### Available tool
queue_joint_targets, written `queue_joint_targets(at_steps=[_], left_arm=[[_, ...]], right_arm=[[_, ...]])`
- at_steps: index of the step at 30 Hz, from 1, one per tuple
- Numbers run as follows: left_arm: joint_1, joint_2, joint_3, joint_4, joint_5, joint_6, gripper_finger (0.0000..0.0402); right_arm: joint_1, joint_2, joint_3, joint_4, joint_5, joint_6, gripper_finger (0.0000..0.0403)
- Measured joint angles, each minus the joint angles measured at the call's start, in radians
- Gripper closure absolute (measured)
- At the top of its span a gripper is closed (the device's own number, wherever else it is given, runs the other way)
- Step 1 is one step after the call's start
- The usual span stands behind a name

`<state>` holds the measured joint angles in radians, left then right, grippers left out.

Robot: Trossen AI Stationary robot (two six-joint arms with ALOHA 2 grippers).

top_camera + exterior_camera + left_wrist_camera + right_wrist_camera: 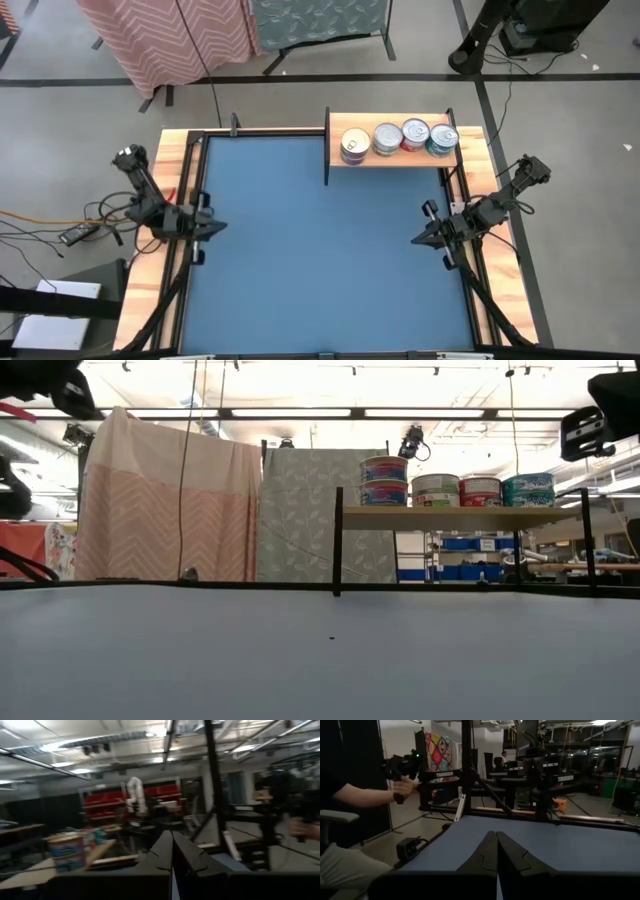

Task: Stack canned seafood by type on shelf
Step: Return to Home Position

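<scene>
L gripper (pixel 220 228) & R gripper (pixel 415 240) closed, tucked back at table (pixel 320 270) sides

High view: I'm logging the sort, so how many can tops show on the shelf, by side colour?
Purple-sided can: 1
Silver-grey can: 1
Red-sided can: 1
Teal-sided can: 1
Total: 4, on the shelf

The left arm (pixel 150 197) and right arm (pixel 498 206) sit raised at opposite sides, left gripper (pixel 220 228) and right gripper (pixel 416 240) pointing inward, jaws pressed together.
</scene>
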<state>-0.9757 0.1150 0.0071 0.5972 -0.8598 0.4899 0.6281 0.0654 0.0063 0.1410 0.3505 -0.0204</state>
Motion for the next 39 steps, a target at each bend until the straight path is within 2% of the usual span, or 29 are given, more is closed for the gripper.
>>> queue_joint_targets(at_steps=[2, 11, 17, 20, 24, 29, 34, 39], left_arm=[[0.046, -0.020, 0.000, -0.012, 0.023, 0.003, 0.0394], [0.328, -0.053, 0.000, -0.043, 0.340, -0.038, 0.0394], [0.560, -0.053, 0.000, -0.133, 0.449, -0.169, 0.0394], [0.680, -0.053, 0.000, -0.213, 0.537, -0.267, 0.0394], [0.818, -0.052, 0.000, -0.298, 0.715, -0.405, 0.0394], [0.933, -0.051, 0.000, -0.337, 0.963, -0.523, 0.0394], [0.990, -0.050, 0.000, -0.338, 1.032, -0.556, 0.0394], [1.005, -0.050, 0.000, -0.338, 1.037, -0.573, 0.0394]], right_arm=[[0.000, 0.000, 0.000, 0.000, 0.000, -0.007, 0.0396], [-0.001, 0.000, 0.000, -0.003, -0.001, -0.009, 0.0396], [-0.001, 0.000, 0.000, -0.008, -0.004, -0.009, 0.0396], [-0.001, 0.000, 0.000, -0.008, -0.004, -0.009, 0.0396], [-0.001, 0.000, 0.000, -0.020, 0.001, -0.009, 0.0396], [-0.002, 0.000, 0.000, -0.064, 0.073, 0.017, 0.0396], [-0.018, 0.010, 0.000, -0.071, 0.062, 0.033, 0.0396], [-0.067, 0.029, 0.000, -0.069, 0.107, -0.047, 0.0396]])
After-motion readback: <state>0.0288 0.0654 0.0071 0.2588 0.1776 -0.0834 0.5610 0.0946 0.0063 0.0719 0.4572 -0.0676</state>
